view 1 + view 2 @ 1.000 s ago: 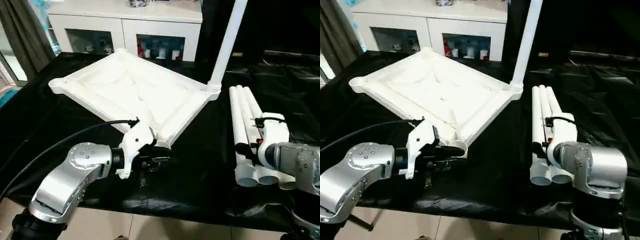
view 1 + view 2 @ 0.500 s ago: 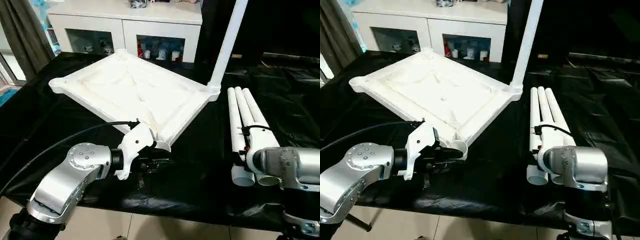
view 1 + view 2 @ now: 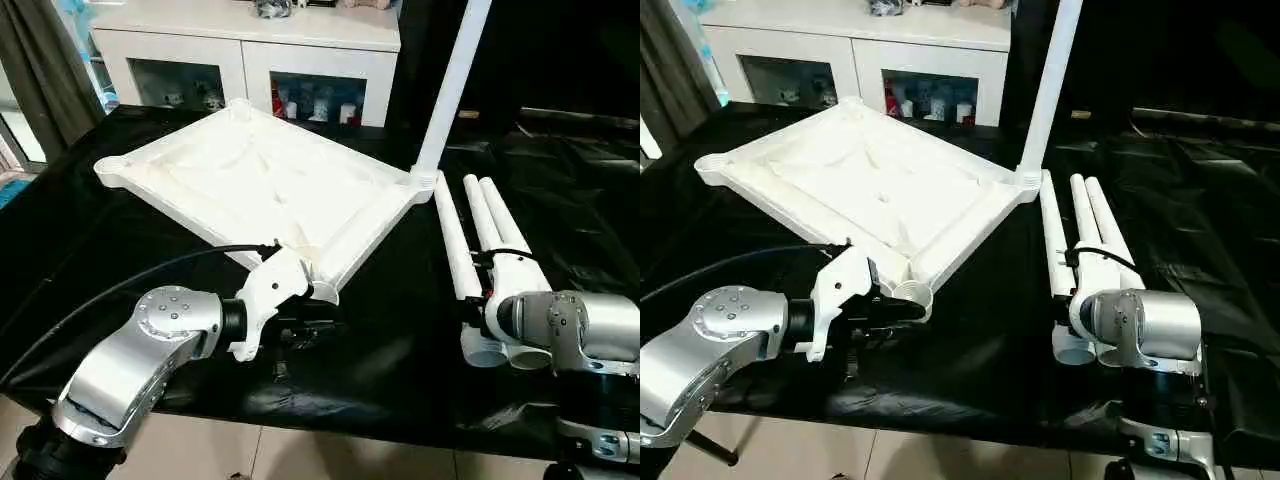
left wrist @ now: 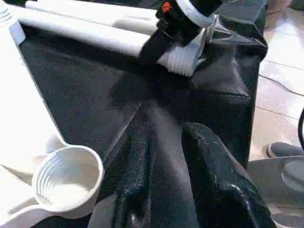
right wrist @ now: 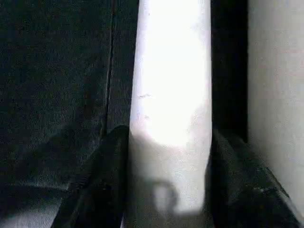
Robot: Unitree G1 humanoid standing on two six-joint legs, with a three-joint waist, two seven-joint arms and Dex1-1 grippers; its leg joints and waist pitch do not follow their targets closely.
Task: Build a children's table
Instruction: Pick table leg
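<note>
1. The white tabletop (image 3: 265,195) lies upside down on the black-covered table (image 3: 400,340), ribbed underside up and raised rim all round, turned cornerwise to the robot.
2. One leg (image 3: 455,85) stands upright in the corner socket on the robot's right, rising out of the top of the head views.
3. The near corner socket (image 4: 69,183) is open and threaded inside; the left gripper (image 4: 166,178) sits just beside it, over the black cloth.
4. That left gripper's two black fingers (image 4: 209,175) stand a little apart with nothing between them.
5. Three loose legs (image 3: 480,265) lie side by side on the cloth to the right of the tabletop, long white cylinders with hollow ends toward the robot.
6. The leftmost loose leg (image 3: 1055,255) has swung off from the other two, its far end up near the socket holding the upright leg.
7. The right gripper (image 5: 166,180) is down on this leg near its near end, a black finger (image 5: 102,175) on each side, straddling it.
8. Those fingers are squeezing the leg.
9. Behind the table stands a white cabinet (image 3: 250,55) with glass doors.
</note>
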